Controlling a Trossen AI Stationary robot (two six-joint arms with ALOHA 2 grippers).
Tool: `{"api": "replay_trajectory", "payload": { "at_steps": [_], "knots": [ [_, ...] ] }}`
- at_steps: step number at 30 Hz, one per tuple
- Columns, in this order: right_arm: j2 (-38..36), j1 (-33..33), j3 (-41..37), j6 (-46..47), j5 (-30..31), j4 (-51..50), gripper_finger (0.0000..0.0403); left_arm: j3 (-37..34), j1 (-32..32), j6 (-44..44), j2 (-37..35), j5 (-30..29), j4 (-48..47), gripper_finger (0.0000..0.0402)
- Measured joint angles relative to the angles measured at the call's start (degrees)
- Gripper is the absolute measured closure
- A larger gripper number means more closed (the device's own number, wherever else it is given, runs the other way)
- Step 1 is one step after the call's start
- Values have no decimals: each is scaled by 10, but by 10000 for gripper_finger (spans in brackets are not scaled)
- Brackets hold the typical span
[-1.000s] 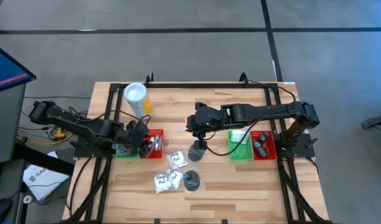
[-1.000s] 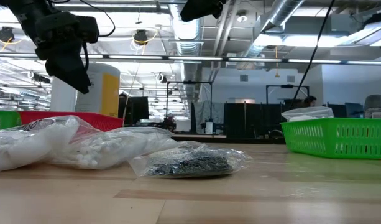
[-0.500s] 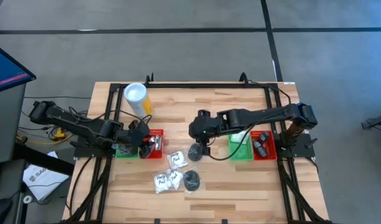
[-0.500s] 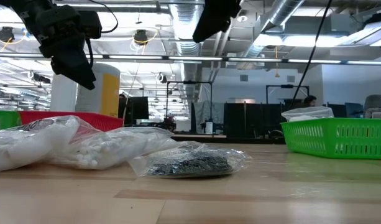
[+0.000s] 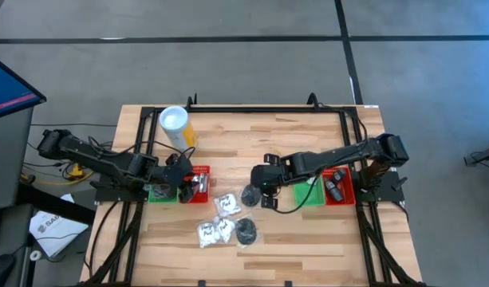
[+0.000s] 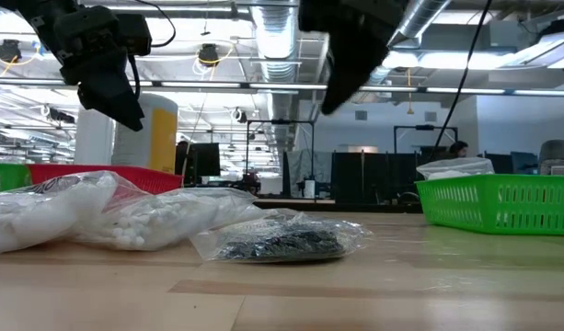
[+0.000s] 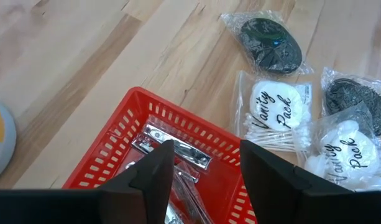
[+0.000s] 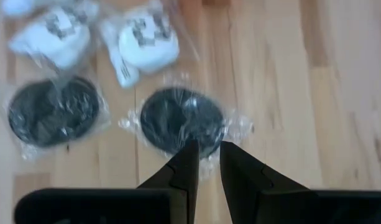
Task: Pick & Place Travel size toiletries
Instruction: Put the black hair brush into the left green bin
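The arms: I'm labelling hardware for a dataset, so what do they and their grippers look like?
Both arms are dark, jointed links with black cables trailing alongside. The left gripper has two broad, flat black fingers; the right gripper has two black fingers tapering to wedge tips. No markings are visible.

The toiletries lie loose in a small cluster on the bare wood at the middle of the table, each sealed in clear crinkled plastic. Two are black round discs: one disc (image 5: pixel 250 194) lies flat at the cluster's far right, the other disc (image 5: pixel 246 232) nearer the front edge. Between and beside them are white sachets (image 5: pixel 227 204) with dark script reading "Vanity Pack", one of them showing cotton swabs (image 7: pixel 269 126) inside its wrapper. Two more white packs (image 5: pixel 214 232) lie touching each other just left of the front disc. Small silvery nail clippers (image 7: pixel 176 148) rest inside the red tray (image 7: pixel 125 133).
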Motion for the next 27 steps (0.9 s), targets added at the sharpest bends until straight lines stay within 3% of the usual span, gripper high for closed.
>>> {"api": "replay_trajectory", "payload": {
  "at_steps": [13, 27],
  "knots": [
    [0, -1, -83, 11, -33, 38, 335, 0, 0, 3, 0, 0, 8, 231],
    [0, -2, -139, 10, -33, 112, 227, 0, 0, 3, 0, 1, 19, 231]
  ]
}}
